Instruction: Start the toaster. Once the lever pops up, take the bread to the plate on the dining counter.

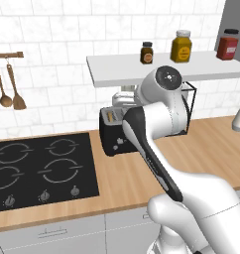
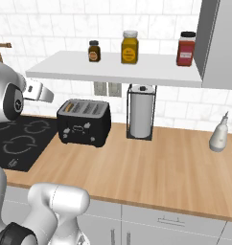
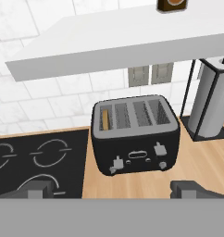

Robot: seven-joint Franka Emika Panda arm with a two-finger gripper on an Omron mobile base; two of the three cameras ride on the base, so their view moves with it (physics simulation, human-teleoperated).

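The black toaster [image 3: 134, 139] stands on the wall-side wood worktop, with its silvery slotted top and pale knobs facing me; it also appears as the toaster [image 2: 84, 122] and, half behind my arm, the toaster [image 1: 113, 134]. The bread [image 3: 105, 119] sits upright in the leftmost slot, only its brown top edge visible. My gripper [image 3: 114, 190] is open and empty, hovering in front of and above the toaster, apart from it. The gripper [image 2: 45, 94] reaches in from the left at shelf height. The plate and the dining counter are out of view.
A black cooktop [image 1: 42, 168] lies left of the toaster. A paper-towel holder [image 2: 141, 112] stands to its right. A white shelf [image 2: 113, 69] with three jars overhangs the toaster. A pale bottle [image 2: 218, 134] stands far right. Wooden spoons [image 1: 8, 92] hang on the wall.
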